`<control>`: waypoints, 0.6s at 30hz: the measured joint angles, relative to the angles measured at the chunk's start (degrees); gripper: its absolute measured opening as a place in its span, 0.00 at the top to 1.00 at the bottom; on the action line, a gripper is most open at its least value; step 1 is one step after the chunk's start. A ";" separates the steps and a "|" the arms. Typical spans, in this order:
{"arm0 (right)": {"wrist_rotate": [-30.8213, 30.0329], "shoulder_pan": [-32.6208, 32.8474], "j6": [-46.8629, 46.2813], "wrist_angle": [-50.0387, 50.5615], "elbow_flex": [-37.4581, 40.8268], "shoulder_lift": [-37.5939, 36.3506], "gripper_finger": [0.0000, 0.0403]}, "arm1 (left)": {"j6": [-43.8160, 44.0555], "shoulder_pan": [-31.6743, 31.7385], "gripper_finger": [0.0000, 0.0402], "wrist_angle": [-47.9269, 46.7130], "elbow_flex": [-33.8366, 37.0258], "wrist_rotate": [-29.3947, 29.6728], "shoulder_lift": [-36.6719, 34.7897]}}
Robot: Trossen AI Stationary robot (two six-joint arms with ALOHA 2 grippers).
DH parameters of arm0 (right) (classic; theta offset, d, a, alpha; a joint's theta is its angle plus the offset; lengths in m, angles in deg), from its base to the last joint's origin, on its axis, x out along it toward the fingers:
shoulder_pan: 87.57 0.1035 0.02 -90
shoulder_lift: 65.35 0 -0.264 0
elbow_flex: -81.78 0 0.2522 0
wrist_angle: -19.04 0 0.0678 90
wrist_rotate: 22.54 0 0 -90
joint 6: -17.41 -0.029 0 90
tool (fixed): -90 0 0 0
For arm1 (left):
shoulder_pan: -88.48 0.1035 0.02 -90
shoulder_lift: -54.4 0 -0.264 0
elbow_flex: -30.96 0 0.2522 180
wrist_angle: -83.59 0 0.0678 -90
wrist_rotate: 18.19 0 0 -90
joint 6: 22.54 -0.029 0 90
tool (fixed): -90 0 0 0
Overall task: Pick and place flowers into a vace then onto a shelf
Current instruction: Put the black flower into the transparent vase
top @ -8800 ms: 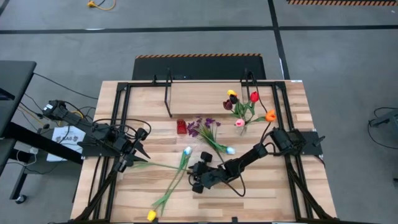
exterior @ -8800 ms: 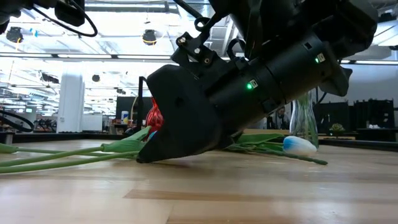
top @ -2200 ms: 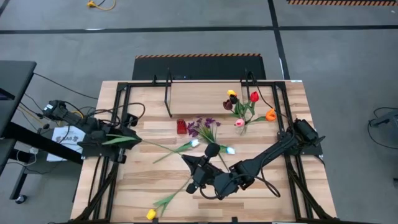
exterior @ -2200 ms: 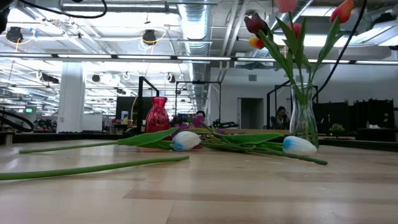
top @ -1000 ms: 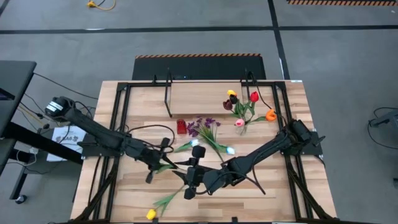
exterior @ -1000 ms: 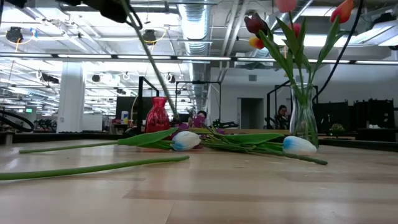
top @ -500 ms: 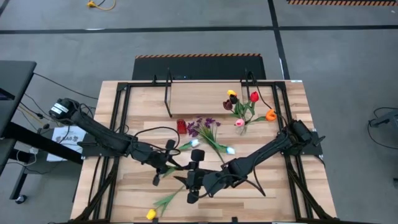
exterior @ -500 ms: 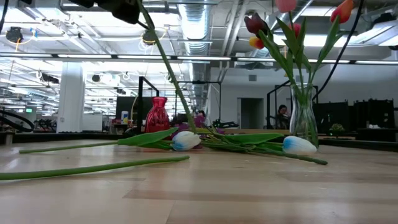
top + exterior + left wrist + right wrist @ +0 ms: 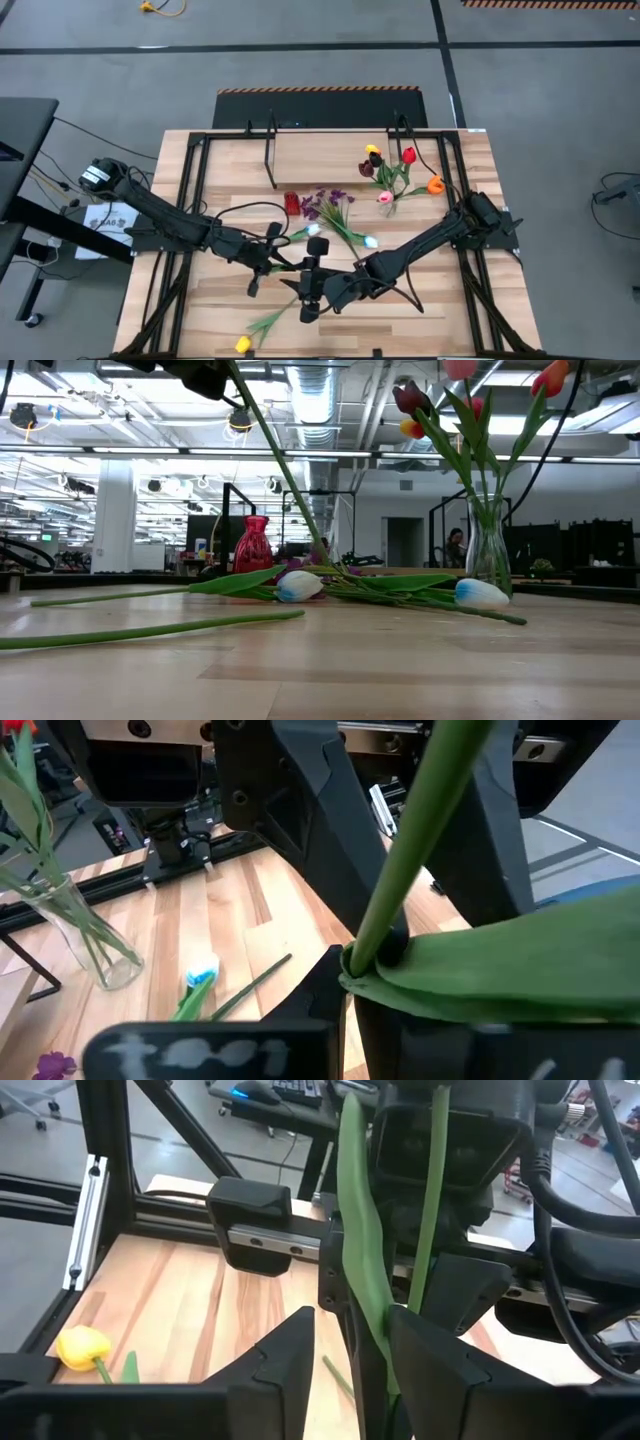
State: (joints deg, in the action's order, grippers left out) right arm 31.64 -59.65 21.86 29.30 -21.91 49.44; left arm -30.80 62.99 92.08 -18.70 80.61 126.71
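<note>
We are losing the stem (image 9: pixel 268 455) past the low view's top edge, and the vase's tulips (image 9: pixel 500 380) are being cropped there too.
</note>
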 joint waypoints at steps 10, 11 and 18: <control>-3.70 2.47 1.68 0.08 0.00 0.00 0.70 | 0.05 -0.04 1.00 -1.62 0.00 2.25 0.00; -4.49 2.78 2.01 0.08 0.00 0.00 0.70 | 0.07 -0.04 1.00 -1.67 0.00 2.31 0.00; -7.60 3.09 3.24 0.08 0.00 0.00 0.70 | 0.57 -0.04 1.00 -1.78 0.00 2.33 0.00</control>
State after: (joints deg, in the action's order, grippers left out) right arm 24.04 -56.55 25.10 29.38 -21.91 49.44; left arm -30.22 62.94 90.30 -18.70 82.94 126.71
